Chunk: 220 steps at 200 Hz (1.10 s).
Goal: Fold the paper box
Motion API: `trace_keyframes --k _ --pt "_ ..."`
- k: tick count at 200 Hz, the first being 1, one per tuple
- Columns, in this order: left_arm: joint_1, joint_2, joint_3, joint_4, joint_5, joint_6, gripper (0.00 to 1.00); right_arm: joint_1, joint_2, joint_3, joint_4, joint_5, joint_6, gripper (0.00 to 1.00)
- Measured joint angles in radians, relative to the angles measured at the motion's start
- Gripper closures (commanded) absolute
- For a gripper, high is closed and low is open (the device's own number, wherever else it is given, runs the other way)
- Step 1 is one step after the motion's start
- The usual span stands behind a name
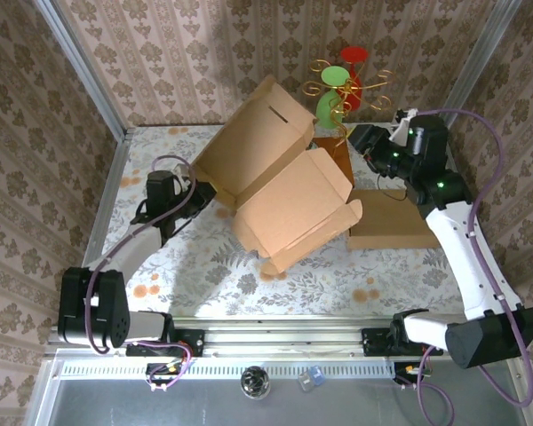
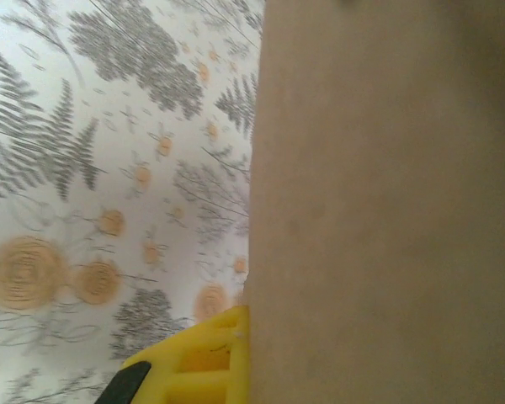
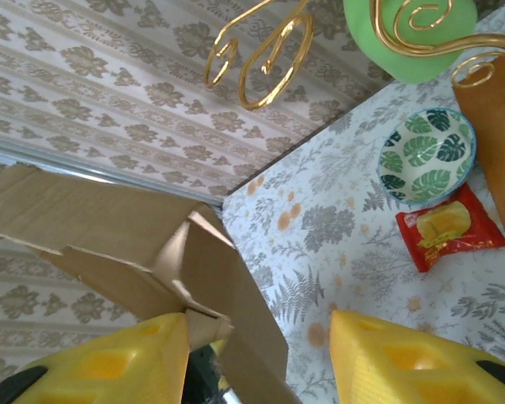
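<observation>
Floral tabletop (image 1: 204, 275): your left claw (image 1: 188, 188) pinches the box (image 1: 284, 195); your right claw (image 3: 261, 362), jaws apart, is empty and clear of it.

Nothing legible on any surface, with the printing on the red snack packet (image 3: 450, 227) too small and blurred to make out.

The left arm (image 1: 129, 257) and the right arm (image 1: 466, 253) were made of white tubes joined by black round parts. A purple cable (image 1: 490, 151) was looped along each arm. Small green lights (image 1: 439, 185) were lit at 2 o'clock. The fingers (image 3: 404, 358) were made of yellow plastic with black outer sides further back.
</observation>
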<state>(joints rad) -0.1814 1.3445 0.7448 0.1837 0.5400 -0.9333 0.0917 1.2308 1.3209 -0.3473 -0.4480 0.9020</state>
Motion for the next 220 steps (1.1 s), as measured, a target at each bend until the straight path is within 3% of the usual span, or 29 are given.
trace_keyframes --k 42,102,220 --pt "0.0 0.053 0.072 0.042 0.127 -0.062 1.0 -0.042 0.107 0.036 0.027 -0.243 -0.092 0.41" --pt "0.0 0.086 0.088 0.048 0.216 -0.084 1.0 -0.034 0.128 0.092 0.1 -0.399 -0.158 0.38" --pt "-0.001 0.102 0.111 0.049 0.262 -0.089 1.0 0.069 0.279 0.222 0.171 -0.432 -0.193 0.38"
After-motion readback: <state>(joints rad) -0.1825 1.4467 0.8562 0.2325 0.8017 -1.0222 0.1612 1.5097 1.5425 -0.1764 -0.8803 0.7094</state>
